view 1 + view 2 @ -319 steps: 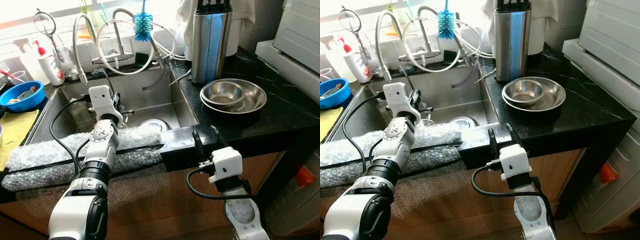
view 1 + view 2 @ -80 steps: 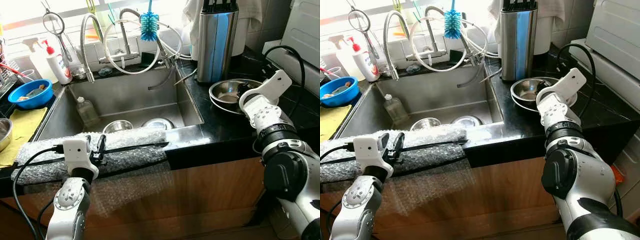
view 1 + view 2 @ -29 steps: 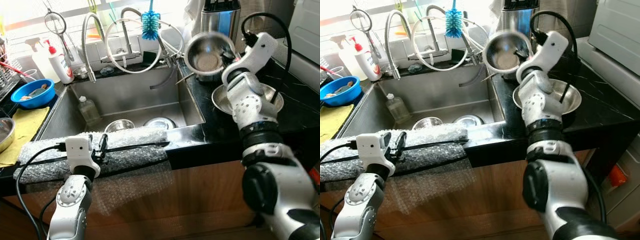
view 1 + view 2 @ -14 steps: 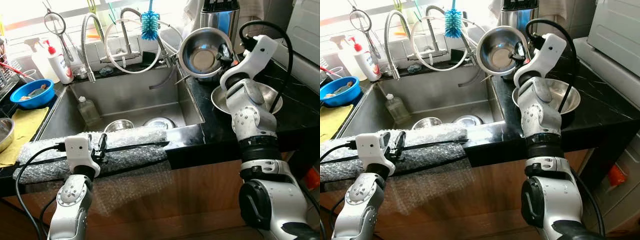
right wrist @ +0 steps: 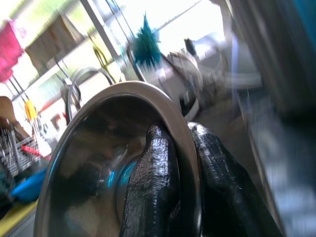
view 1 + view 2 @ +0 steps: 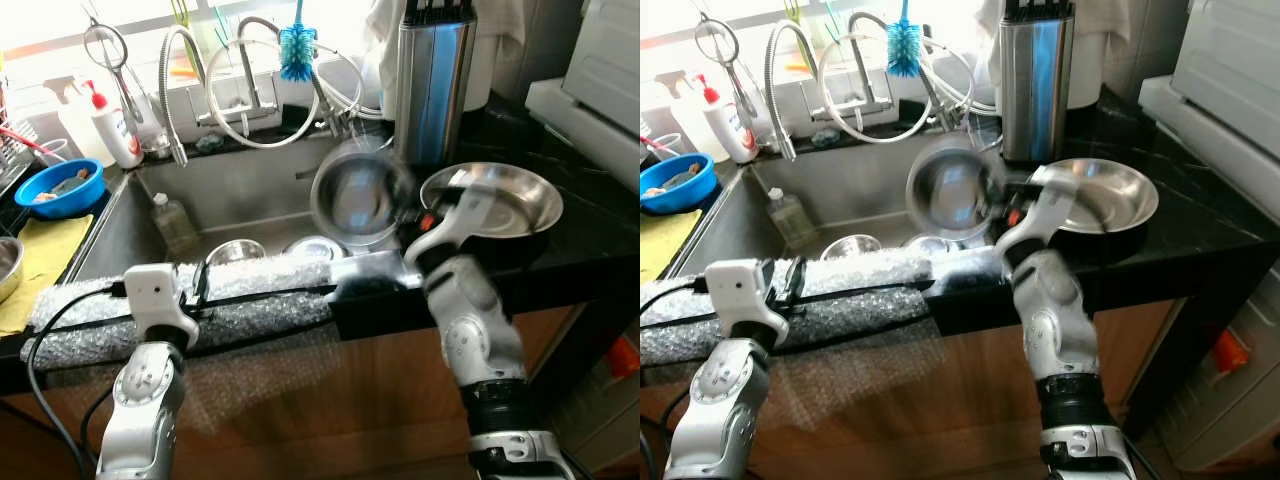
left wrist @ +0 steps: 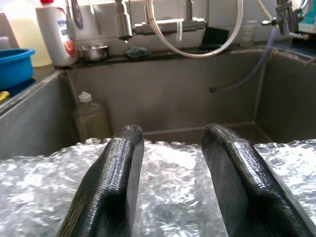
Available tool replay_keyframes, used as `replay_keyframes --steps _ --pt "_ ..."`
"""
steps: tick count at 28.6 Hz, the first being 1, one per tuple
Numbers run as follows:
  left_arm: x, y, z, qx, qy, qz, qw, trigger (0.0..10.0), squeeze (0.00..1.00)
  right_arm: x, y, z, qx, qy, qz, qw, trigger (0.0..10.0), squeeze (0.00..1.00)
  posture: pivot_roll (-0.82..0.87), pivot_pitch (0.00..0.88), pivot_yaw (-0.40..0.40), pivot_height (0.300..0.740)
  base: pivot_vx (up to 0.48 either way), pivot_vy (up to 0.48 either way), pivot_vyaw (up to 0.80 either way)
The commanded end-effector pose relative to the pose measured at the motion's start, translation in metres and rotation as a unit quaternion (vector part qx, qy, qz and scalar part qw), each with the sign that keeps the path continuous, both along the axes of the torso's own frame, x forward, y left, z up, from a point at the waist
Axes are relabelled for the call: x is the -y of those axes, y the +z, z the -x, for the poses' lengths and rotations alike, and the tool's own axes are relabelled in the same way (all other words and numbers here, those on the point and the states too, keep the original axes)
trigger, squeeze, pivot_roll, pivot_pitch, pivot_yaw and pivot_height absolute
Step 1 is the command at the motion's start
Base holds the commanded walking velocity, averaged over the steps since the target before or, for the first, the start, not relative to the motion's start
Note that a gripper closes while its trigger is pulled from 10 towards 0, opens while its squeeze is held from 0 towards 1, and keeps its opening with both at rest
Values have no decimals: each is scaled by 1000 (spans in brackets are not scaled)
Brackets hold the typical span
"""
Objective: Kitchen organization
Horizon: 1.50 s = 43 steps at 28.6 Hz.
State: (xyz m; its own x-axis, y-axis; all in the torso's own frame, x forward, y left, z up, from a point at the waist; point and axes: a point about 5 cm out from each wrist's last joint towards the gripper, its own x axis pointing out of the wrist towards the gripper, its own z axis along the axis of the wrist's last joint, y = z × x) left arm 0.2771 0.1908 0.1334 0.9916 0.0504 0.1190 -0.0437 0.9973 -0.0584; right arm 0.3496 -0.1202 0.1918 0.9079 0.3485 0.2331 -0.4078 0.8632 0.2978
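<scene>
bowl in transit over the sink, pinch grip on rim only

head view: right gripper (image 6: 405, 215) holds a steel bowl (image 6: 355, 200) tipped on edge above the right end of the sink (image 6: 250, 190). blurred with motion. bigger bowl (image 6: 495, 198) sits on the black counter (image 6: 560, 240). one more bowl lies at the sink bottom beside a plastic bottle (image 6: 173, 220).

left wrist: left gripper (image 7: 170, 163) parted, holding nothing, resting on the bubble wrap (image 7: 168, 207) along the sink's front edge.

right wrist: two fingers (image 5: 153, 182) clamp the bowl rim, one inside, one outside.

risk: thin rim pinch on slick steel, so a fast swing could let the bowl twist or slip, dropping onto the bowl below or clipping the hose (image 6: 335, 85).
</scene>
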Motion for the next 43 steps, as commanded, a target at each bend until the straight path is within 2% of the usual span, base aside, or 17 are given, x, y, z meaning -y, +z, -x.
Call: replay_keyframes --steps 1,8,12,14,16,17,19,22,29,31,33,38,43 --pt "-7 -2 1 -4 16 -2 1000 10000 0 -6 33 0 73 7 9 997 10000 0 -86 0 145 740 0 0 0" --pt "-8 -3 2 1 22 3 1000 10000 0 -7 49 14 143 33 52 988 10000 0 -93 0 143 740 0 0 0" --pt "-7 -2 2 3 23 6 1000 10000 0 -12 49 24 169 76 74 980 10000 0 -94 0 141 740 0 0 0" --pt "-8 -2 1 6 26 8 1000 10000 0 -18 41 35 178 113 105 972 10000 0 -94 0 139 740 0 0 0" --pt "-8 -1 1 8 28 12 1000 10000 0 -19 33 41 176 124 125 969 10000 0 -92 0 137 740 0 0 0" --pt "-8 0 0 10 29 15 999 10000 0 -20 23 46 175 131 152 964 10000 0 -93 0 137 740 0 0 0" --pt "-8 1 0 11 29 16 999 10000 0 -20 16 49 171 136 167 961 10000 0 -93 0 137 740 0 0 0" --pt "-7 1 0 12 29 18 999 10000 0 -18 5 55 158 137 175 962 10000 0 -91 0 134 740 0 0 0" --pt "-6 3 0 17 28 24 999 10000 0 -16 -4 60 153 127 194 961 10000 0 -85 0 133 740 0 0 0" --pt "-6 5 -1 19 27 39 999 10000 0 -15 -3 59 154 118 189 963 10000 0 -82 0 131 740 0 0 0" --pt "-5 14 -5 29 20 58 998 10000 0 -16 -6 60 150 116 186 964 10000 0 -73 0 129 740 0 0 0" --pt "-3 34 -8 60 4 67 996 10000 0 -18 -10 62 146 117 186 964 10000 0 -67 0 129 740 0 0 0" --pt "0 42 -10 72 -3 69 995 10000 0 -20 -11 64 145 113 180 966 10000 0 -71 0 132 740 0 0 0"
